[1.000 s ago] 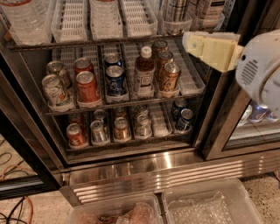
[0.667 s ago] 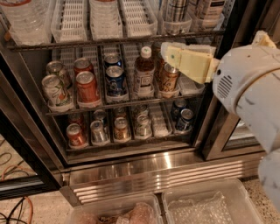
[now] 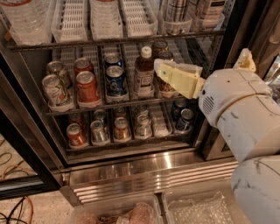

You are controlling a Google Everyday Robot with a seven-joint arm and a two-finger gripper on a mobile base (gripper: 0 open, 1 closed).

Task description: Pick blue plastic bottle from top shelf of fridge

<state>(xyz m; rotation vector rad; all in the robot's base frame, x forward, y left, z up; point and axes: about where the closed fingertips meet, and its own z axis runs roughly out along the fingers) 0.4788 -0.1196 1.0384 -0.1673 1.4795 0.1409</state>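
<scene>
The fridge [image 3: 227, 48] stands open in front of me. Its top shelf [image 3: 113, 39] is a dark wire rack with white slotted trays [image 3: 105, 17] and clear bins. In the bin at the shelf's right end stands a container with a dark and white label [image 3: 211, 8], probably the blue plastic bottle; the frame's top edge cuts it off. A striped container [image 3: 177, 8] stands left of it. My gripper [image 3: 161, 71], cream-coloured, points left in front of the middle shelf, below the top shelf and lower left of that bin. It holds nothing that I can see.
A big ribbed clear water bottle [image 3: 26, 17] stands at the top left. The middle shelf holds soda cans [image 3: 87, 85] and a brown bottle with a white cap [image 3: 143, 72] just left of the gripper. More cans [image 3: 120, 127] fill the lower shelf. Two clear bins [image 3: 197, 210] lie on the floor. My white arm [image 3: 240, 109] fills the right side.
My arm has swung in from the right. The gripper has moved left and down, from beside the fridge's right frame to in front of the middle shelf.
</scene>
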